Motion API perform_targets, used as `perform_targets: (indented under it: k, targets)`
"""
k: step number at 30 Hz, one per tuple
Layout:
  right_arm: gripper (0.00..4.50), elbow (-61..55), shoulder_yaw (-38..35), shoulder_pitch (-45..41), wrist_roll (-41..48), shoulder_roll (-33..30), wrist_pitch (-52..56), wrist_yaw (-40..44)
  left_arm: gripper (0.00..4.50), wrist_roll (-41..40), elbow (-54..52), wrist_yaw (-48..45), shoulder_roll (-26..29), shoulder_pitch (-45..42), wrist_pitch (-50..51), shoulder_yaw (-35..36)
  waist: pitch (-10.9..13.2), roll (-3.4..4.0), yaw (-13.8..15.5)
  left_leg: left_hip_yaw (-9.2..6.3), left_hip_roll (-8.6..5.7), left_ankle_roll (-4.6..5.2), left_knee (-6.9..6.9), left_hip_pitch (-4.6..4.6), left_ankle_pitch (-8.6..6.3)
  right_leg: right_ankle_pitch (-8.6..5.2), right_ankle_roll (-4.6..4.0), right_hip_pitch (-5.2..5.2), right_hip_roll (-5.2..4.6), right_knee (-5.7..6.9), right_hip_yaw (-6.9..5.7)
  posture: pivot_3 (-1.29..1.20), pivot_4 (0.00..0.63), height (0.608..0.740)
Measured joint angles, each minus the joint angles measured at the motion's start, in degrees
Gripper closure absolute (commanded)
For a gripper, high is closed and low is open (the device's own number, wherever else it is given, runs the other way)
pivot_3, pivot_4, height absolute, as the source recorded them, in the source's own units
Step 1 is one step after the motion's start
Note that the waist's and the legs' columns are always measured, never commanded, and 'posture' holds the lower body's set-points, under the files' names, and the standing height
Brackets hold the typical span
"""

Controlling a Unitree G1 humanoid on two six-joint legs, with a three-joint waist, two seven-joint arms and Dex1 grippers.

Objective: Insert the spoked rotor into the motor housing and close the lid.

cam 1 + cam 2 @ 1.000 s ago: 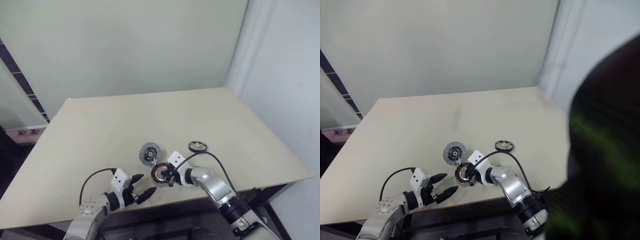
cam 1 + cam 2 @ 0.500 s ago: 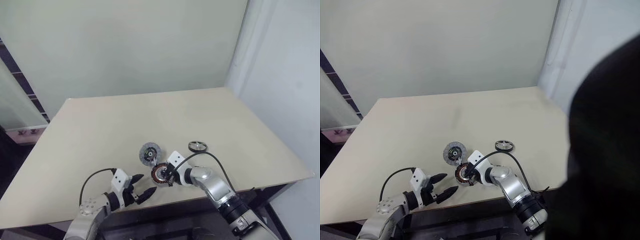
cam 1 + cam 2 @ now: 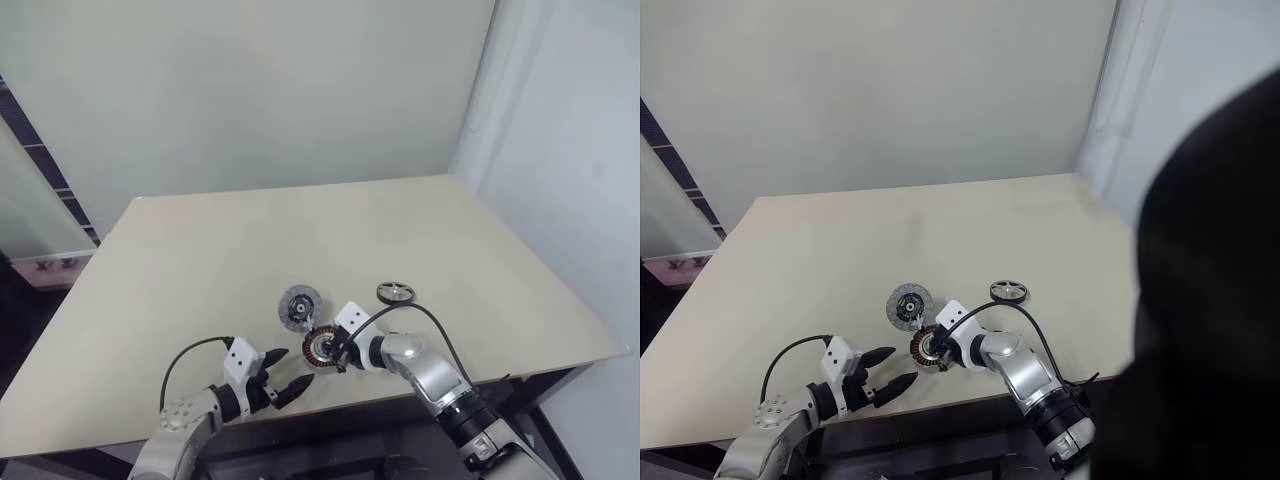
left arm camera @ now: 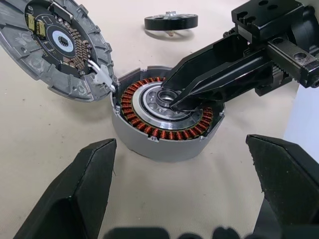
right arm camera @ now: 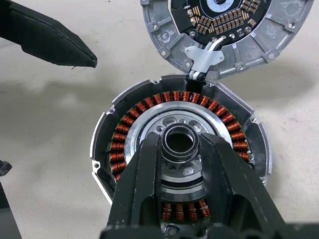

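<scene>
Pincers (image 5: 180,149), motor housing (image 4: 167,117): no change, same spots.

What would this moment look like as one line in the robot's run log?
right gripper: shut on motor housing hub | left gripper: open, beside housing | spoked rotor: on table, not inserted | lid: open

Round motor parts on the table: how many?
3. The copper-wound grey motor housing sits near the table's front edge, the right gripper's fingers closed on its centre hub. The flat grey lid lies against its far-left side. The dark-rimmed spoked rotor lies apart, farther right.
</scene>
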Motion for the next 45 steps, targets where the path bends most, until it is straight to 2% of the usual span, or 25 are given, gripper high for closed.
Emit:
perform_targets:
  k: [14, 15, 24, 29, 33, 43, 45]
  targets:
    - [3.69, 0.0, 0.0, -0.1, 0.0, 0.0, 0.1, 0.1, 0.00, 0.0, 0.0, 0.0, -0.1, 0.0, 0.0, -0.1, 0.0, 0.00, 0.0, 0.00, 0.00, 0.00, 0.00, 0.00, 0.00, 0.00, 0.00, 0.00, 0.00, 0.00, 0.00, 0.00, 0.000, 0.740]
    - [2.96, 0.0, 0.0, -0.1, 0.0, 0.0, 0.2, 0.1, 0.00, 0.0, 0.0, 0.0, -0.1, -0.1, 0.0, -0.1, 0.0, 0.00, 0.0, 0.00, 0.00, 0.00, 0.00, 0.00, 0.00, 0.00, 0.00, 0.00, 0.00, 0.00, 0.00, 0.00, 0.000, 0.740]
    - [0.03, -0.3, 0.2, -0.1, 0.2, 0.3, 0.7, 0.9, 0.00, 0.1, 0.0, 0.0, -0.1, -0.2, 0.0, -0.1, 0.0, 0.00, 0.0, 0.02, -0.02, 0.00, 0.03, 0.01, 0.00, 0.00, 0.00, 0.03, -0.02, -0.01, 0.01, 0.00, 0.000, 0.740]
    - [0.03, -1.1, 0.0, -0.1, 0.3, 0.2, 1.3, 0.8, 0.00, 0.1, 0.0, 0.0, -0.1, -0.2, 0.0, -0.2, 0.0, 0.00, 0.0, -0.03, -0.01, 0.00, -0.01, 0.00, 0.00, 0.00, 0.00, 0.01, -0.01, 0.00, -0.02, 0.00, 0.000, 0.740]
    - [0.91, -2.0, -0.2, 0.1, 0.6, 0.1, 2.2, 0.9, 0.00, 0.1, 0.1, 0.0, -0.1, -0.3, 0.0, -0.2, 0.0, 0.00, 0.0, -0.03, -0.02, 0.00, -0.05, 0.00, 0.00, 0.00, 0.00, 0.00, -0.02, -0.01, -0.02, 0.00, 0.000, 0.740]
    - [4.47, -3.7, -0.8, 0.3, 0.7, 0.0, 3.4, 1.1, 0.00, 0.1, 0.4, 0.0, -0.1, -1.0, 0.0, -0.2, 0.0, 0.00, 0.0, -0.03, -0.01, 0.00, -0.06, 0.00, 0.00, 0.00, 0.00, -0.01, -0.01, -0.01, -0.03, 0.00, 0.000, 0.740]
    - [4.47, -3.7, -0.7, 0.3, 0.6, 0.0, 3.4, 1.1, 0.00, 0.1, 0.4, 0.0, -0.1, -1.1, 0.0, -0.3, 0.0, 0.00, 0.0, -0.03, -0.01, 0.00, -0.06, 0.00, 0.00, 0.00, 0.00, -0.01, -0.02, -0.01, -0.03, 0.00, 0.000, 0.740]
